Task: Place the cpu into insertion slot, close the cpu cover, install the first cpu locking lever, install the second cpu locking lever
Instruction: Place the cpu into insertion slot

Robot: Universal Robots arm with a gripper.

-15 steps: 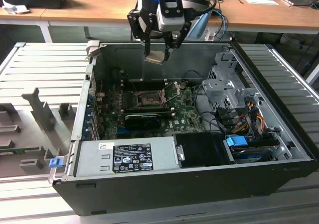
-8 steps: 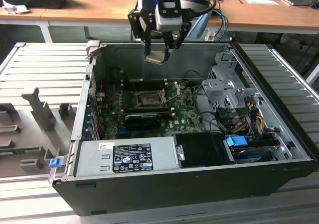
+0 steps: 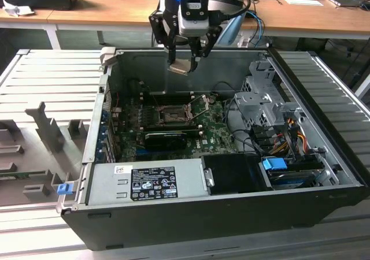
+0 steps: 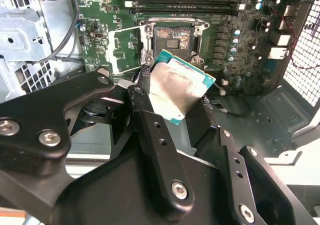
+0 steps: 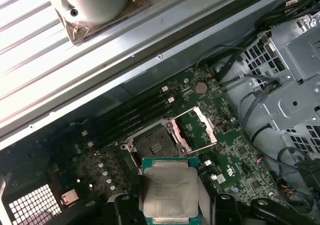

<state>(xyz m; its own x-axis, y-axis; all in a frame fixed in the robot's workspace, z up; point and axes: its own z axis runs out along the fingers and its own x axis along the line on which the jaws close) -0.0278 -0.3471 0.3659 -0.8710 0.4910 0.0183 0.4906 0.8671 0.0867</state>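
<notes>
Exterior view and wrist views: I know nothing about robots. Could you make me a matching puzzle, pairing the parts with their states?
Things:
1. cpu
2. insertion slot
3. cpu cover
4. tool

States:
A. flipped open to one side
B. shut on its load
C. gripped in mid-air
D. empty and uncovered

Pairs: 1-C, 2-D, 3-A, 4-B
</notes>
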